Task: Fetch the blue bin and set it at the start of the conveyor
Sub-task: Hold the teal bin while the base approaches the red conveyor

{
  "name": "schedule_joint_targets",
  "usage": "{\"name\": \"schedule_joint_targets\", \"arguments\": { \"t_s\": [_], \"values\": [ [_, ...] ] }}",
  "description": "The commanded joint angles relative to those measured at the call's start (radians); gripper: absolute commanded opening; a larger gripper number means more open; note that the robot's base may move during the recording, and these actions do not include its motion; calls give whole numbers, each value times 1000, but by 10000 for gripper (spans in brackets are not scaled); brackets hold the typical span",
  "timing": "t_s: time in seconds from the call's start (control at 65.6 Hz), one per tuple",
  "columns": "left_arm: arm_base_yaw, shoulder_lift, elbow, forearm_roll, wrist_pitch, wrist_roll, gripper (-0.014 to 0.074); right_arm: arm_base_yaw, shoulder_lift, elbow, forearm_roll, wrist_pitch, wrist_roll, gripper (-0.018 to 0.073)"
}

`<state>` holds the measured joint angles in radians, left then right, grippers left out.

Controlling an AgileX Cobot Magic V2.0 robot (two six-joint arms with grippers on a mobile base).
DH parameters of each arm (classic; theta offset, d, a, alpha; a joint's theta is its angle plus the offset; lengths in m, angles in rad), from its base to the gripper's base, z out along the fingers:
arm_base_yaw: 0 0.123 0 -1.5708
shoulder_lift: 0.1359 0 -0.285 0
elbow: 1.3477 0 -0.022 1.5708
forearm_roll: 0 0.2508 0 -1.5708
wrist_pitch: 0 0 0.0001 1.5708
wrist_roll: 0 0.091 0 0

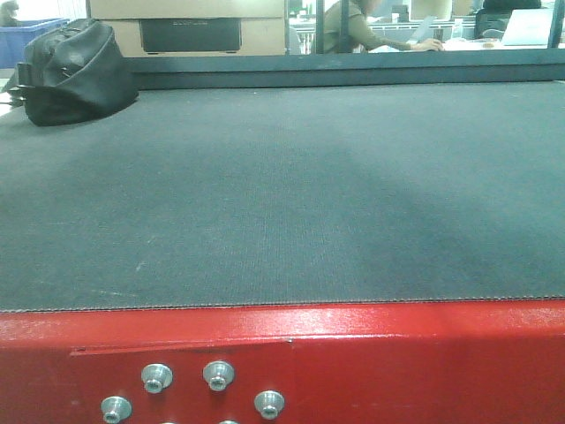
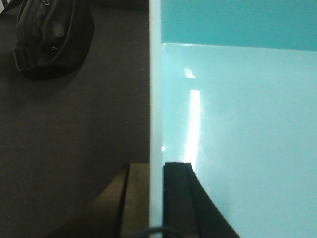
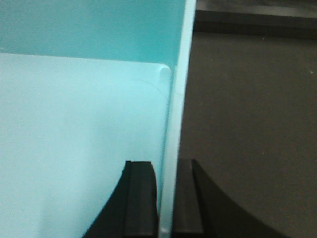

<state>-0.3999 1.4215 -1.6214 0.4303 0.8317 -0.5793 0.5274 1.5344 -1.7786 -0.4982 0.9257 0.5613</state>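
Pinched on the left wall of the pale turquoise rectangular plastic tub (image 2: pixel 237 124): left gripper (image 2: pixel 156 198), one black pad inside, one outside. Likewise the right gripper (image 3: pixel 165 198), narrow on the opposite wall. Spanning the gap between the two pincers, so equally near both; long axis seemingly arm to arm. Over the wide dark grey textured belt (image 1: pixel 282 194), resting or lifted, cannot tell; absent from the front view. Glossy red metal frame (image 1: pixel 397 353) along the near edge. Soft black bag (image 1: pixel 75 71) at the far left corner, well apart. Straight lowering likely enough.
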Motion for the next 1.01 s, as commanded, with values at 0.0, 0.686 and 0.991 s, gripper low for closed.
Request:
{"name": "schedule_joint_targets", "arguments": {
  "t_s": [0.0,0.686,0.991],
  "values": [
    [-17,-8,-8,-41,-94,2,-111,16,1,-4,83,-72,-13,-154],
    [-17,-8,-8,-41,-94,2,-111,16,1,-4,87,0,-13,-154],
    [-17,-8,-8,-41,-94,2,-111,16,13,-4,87,-28,-13,-154]
  ]
}}
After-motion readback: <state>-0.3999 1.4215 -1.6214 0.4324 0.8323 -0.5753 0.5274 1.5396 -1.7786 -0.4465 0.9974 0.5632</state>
